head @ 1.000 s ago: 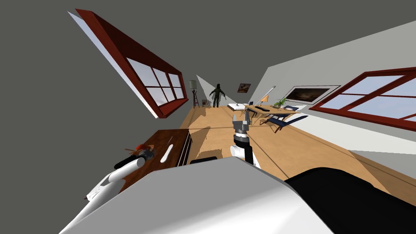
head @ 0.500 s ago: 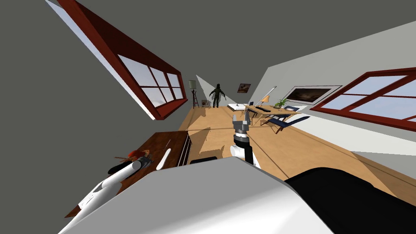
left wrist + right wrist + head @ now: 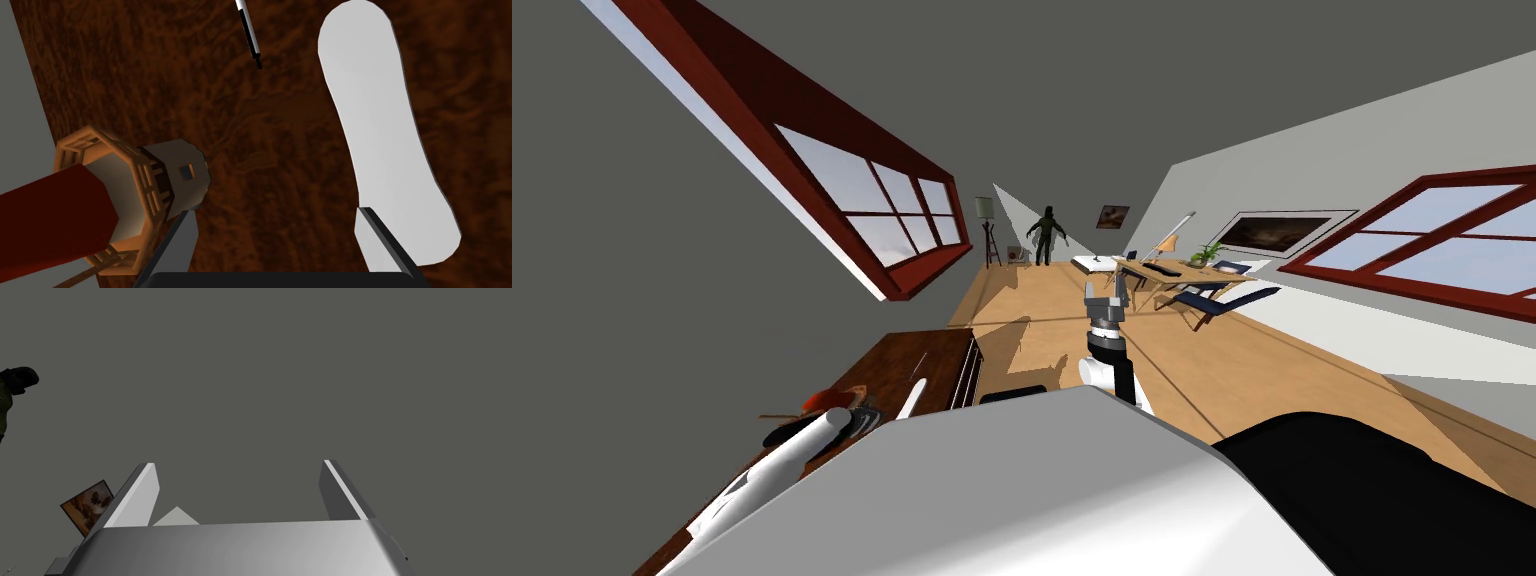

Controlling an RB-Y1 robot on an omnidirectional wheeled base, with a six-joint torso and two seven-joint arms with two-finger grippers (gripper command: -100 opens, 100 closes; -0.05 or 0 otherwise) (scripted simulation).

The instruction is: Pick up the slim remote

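The slim remote [image 3: 380,135] is a long, plain white, rounded bar lying flat on a dark wood table [image 3: 280,150]. My left gripper [image 3: 277,235] hangs open just above the table. One finger overlaps the remote's near end, and the other stands by a lantern-like object [image 3: 150,195] with a red end. Bare wood lies between the fingers. In the head view the remote [image 3: 911,400] lies on the table [image 3: 932,350] at the left, with my left gripper [image 3: 857,418] beside it. My right gripper [image 3: 1104,297] is raised in front of me, open [image 3: 240,488] and holding nothing.
A thin black-and-white pen [image 3: 248,32] lies on the table beyond the left gripper, between the lantern and the remote. A grey wall [image 3: 15,100] borders the table on the lantern's side. Wooden floor [image 3: 1212,370] stretches ahead, with a desk and chairs [image 3: 1192,280] far off.
The head view has shifted as I moved, so the table and window now sit lower and further left. My left hand stays by the remote. The right arm is unchanged.
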